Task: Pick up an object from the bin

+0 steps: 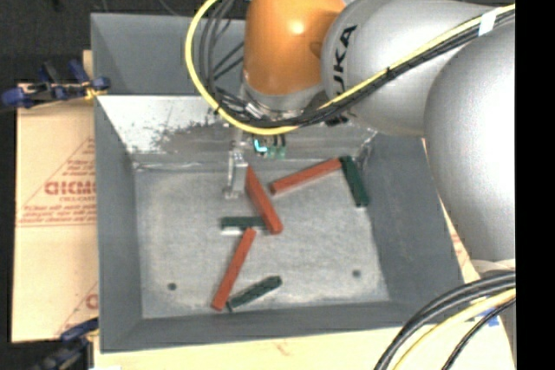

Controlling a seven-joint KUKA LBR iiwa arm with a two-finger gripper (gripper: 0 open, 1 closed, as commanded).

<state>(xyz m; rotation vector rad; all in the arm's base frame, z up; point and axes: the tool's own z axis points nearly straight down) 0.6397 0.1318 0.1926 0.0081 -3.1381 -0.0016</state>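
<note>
we hovered our gripper (pixel 238 178) by the red stick (pixel 264 205), grip state untellable, and judged we next needed to straddle it.

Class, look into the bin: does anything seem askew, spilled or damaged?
Nothing looks broken. The red sticks and green sticks lie scattered at odd angles; a slanted red stick touches a short green stick in the middle.

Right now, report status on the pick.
Gripper low over upper end of middle red stick. Hold not confirmed. Short green stick at its lower end, second red stick close beside.
</note>
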